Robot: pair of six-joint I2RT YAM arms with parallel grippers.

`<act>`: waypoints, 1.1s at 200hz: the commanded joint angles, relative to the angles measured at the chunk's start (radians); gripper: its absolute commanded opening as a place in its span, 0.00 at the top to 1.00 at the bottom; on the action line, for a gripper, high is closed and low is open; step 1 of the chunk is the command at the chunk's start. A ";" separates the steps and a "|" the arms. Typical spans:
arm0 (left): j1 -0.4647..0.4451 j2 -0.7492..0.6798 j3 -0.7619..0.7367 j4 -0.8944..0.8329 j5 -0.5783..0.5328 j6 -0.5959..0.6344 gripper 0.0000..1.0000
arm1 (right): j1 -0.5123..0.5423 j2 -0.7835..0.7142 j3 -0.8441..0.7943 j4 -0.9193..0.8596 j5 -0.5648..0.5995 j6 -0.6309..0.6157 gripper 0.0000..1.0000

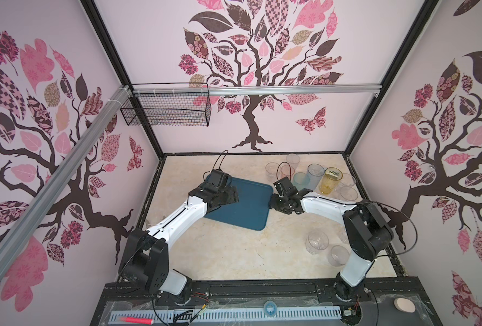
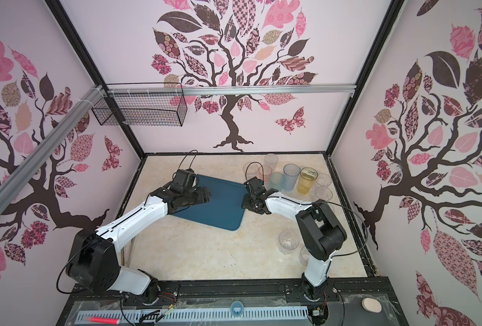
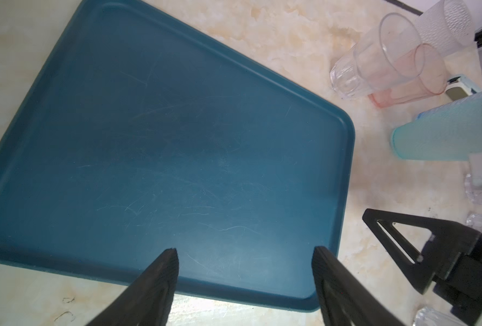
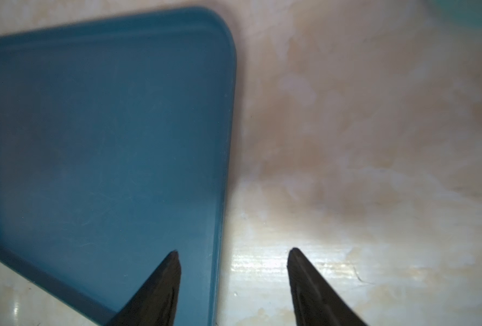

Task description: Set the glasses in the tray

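Note:
The dark teal tray (image 1: 251,209) (image 2: 223,209) lies empty and askew mid-table. My left gripper (image 1: 230,197) (image 3: 245,252) hovers open over the tray's (image 3: 177,141) left part, nothing between its fingers. My right gripper (image 1: 273,206) (image 4: 232,252) is open astride the right rim: one finger over the tray (image 4: 107,127), the other over the table. Several glasses stand upright at the back right: clear (image 1: 272,170), pink (image 1: 286,170), frosted (image 1: 293,161), teal (image 1: 301,180), blue-grey (image 1: 315,175), yellow (image 1: 330,183). Two clear glasses (image 1: 317,241) (image 1: 338,255) stand by the right arm's base.
A small silver object (image 1: 333,172) sits in the yellow glass. A black wire basket (image 1: 166,111) hangs on the back-wall rail. Patterned walls and a black frame close in the marble table (image 1: 228,254) on three sides.

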 commanded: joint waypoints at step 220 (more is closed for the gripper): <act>0.121 -0.150 -0.140 0.058 0.093 0.006 0.21 | -0.023 0.231 0.197 -0.325 -0.027 -0.398 1.00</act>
